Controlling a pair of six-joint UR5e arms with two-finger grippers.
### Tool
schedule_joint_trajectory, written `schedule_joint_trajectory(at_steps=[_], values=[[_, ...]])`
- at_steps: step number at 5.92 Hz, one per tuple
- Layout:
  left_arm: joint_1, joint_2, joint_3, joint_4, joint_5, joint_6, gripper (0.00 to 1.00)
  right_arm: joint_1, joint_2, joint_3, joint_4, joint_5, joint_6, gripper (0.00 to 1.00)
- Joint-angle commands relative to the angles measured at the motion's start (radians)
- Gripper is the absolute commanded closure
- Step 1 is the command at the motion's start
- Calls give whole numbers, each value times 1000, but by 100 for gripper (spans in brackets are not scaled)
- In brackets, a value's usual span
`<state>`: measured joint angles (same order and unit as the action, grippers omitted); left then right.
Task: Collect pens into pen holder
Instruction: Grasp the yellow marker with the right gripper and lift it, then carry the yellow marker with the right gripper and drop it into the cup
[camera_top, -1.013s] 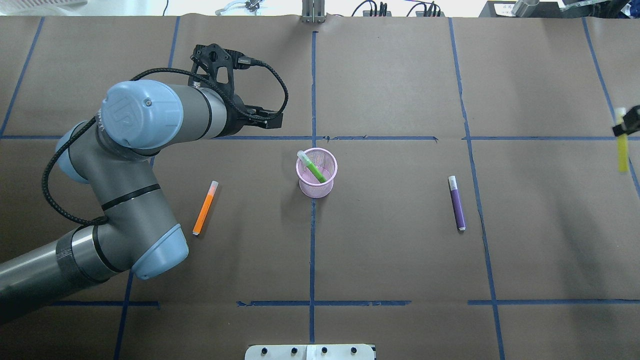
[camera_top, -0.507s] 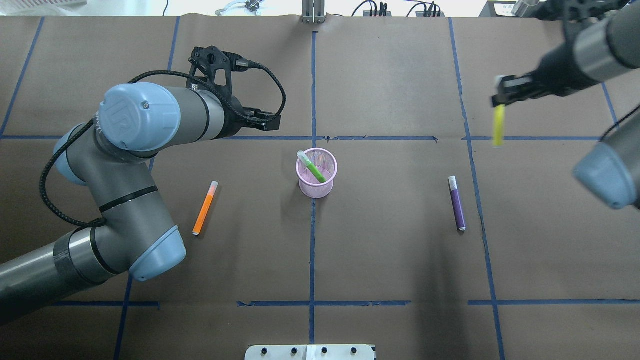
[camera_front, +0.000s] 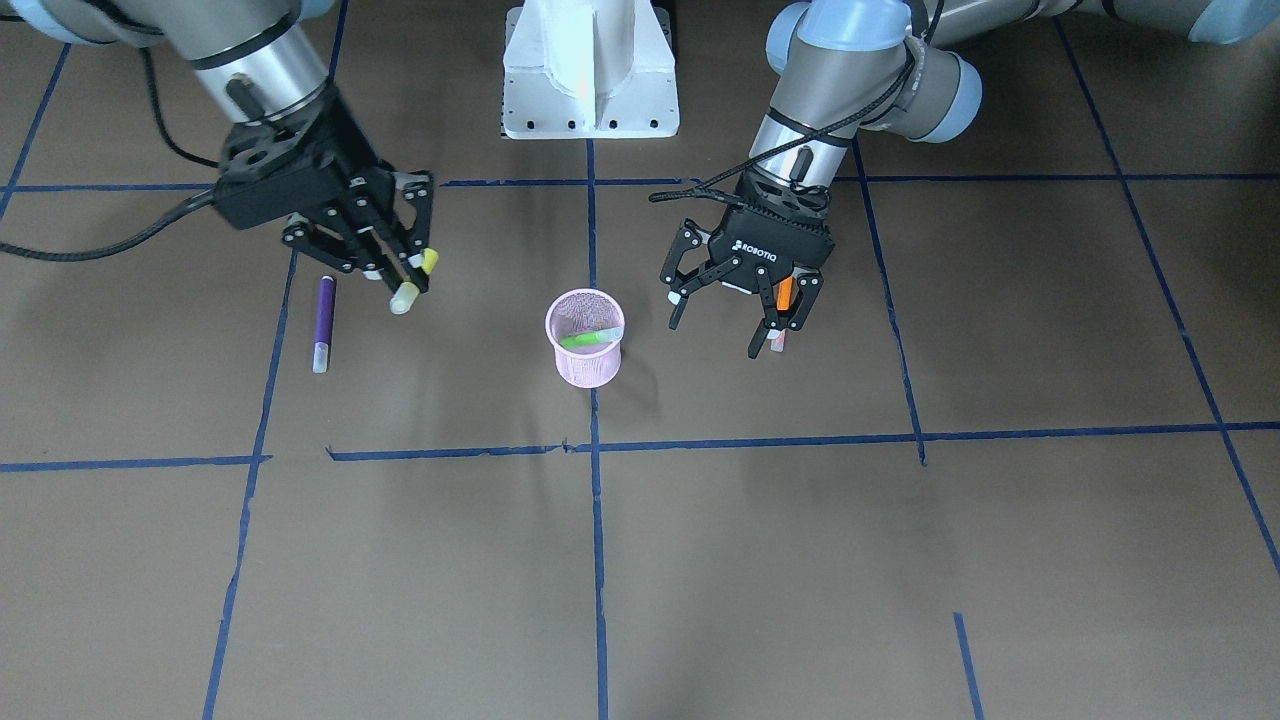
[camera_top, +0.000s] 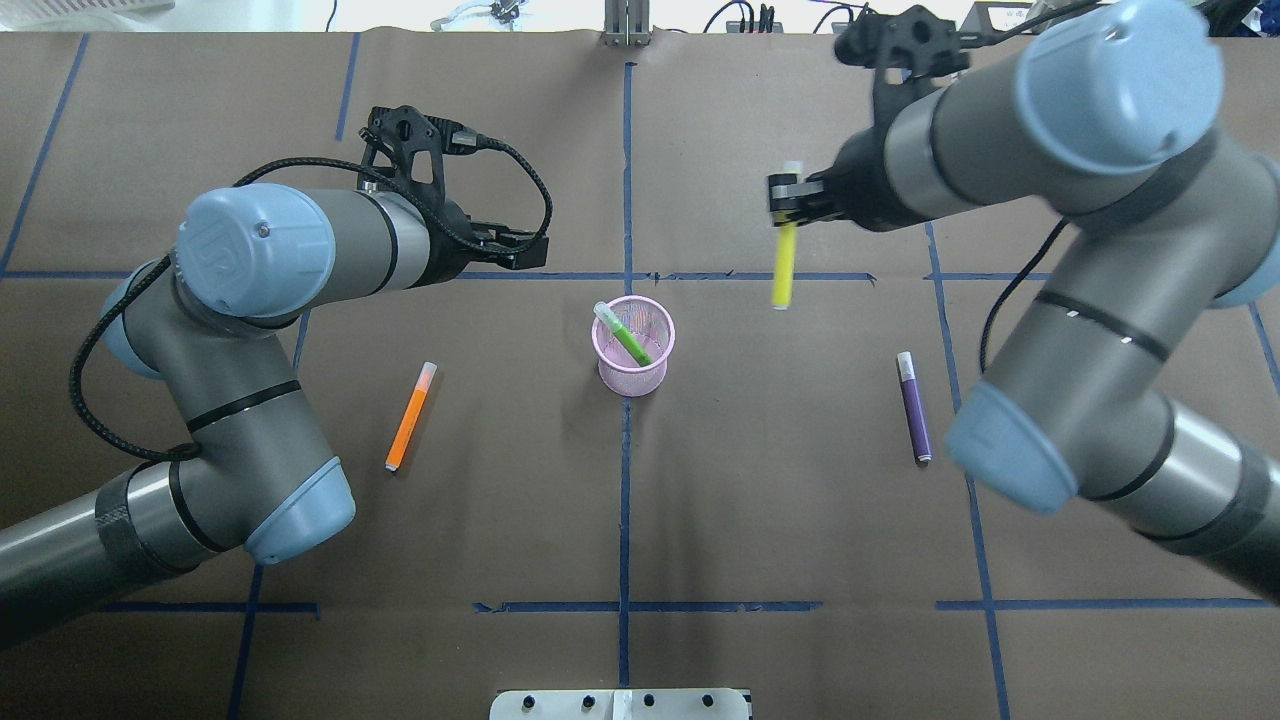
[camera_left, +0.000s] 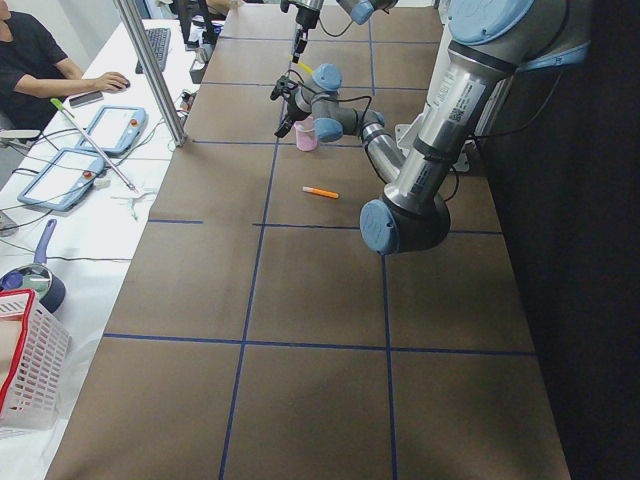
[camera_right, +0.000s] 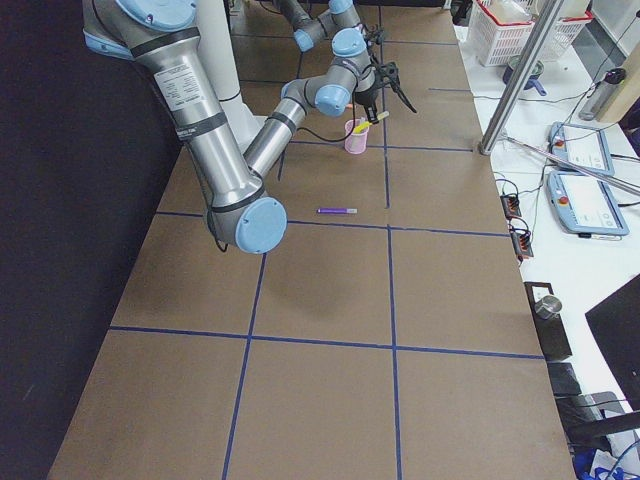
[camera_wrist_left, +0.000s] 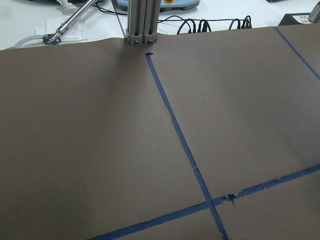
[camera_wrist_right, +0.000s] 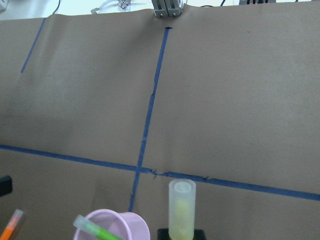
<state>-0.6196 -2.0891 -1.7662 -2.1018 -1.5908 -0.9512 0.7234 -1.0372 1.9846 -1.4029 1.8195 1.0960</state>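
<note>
My right claw (camera_top: 790, 200) gripped a yellow pen (camera_top: 785, 265) upper right of the pink holder (camera_top: 631, 378); I judged a tilted entry could strike its rim. My left claw (camera_front: 735, 325) hung spread, empty.

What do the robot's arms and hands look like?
Left arm and right arm: grey tubes, pale blue joint caps, black bands. Left hand and right hand: black linkages; the left reads ROBOTIQ. A black cable loops along the left arm.
</note>
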Motion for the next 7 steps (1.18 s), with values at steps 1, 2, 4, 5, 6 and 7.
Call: schedule_joint_trajectory(at_steps=[1, 2, 4, 5, 6, 7], values=[[0, 15, 2, -9, 0, 0, 10, -166, 77, -19, -4, -286, 233, 100], [0, 15, 2, -9, 0, -1, 10, -247, 91, -42, -8, -468, 231, 100], [0, 17, 4, -9, 0, -1, 10, -307, 143, -139, -14, -687, 246, 99], [1, 15, 4, -9, 0, -1, 10, -337, 164, -195, -2, -791, 269, 99], [1, 15, 4, -9, 0, -1, 10, -352, 166, -210, -2, -802, 313, 95], [1, 15, 5, -9, 0, 0, 10, -363, 158, -210, -2, -806, 314, 78]])
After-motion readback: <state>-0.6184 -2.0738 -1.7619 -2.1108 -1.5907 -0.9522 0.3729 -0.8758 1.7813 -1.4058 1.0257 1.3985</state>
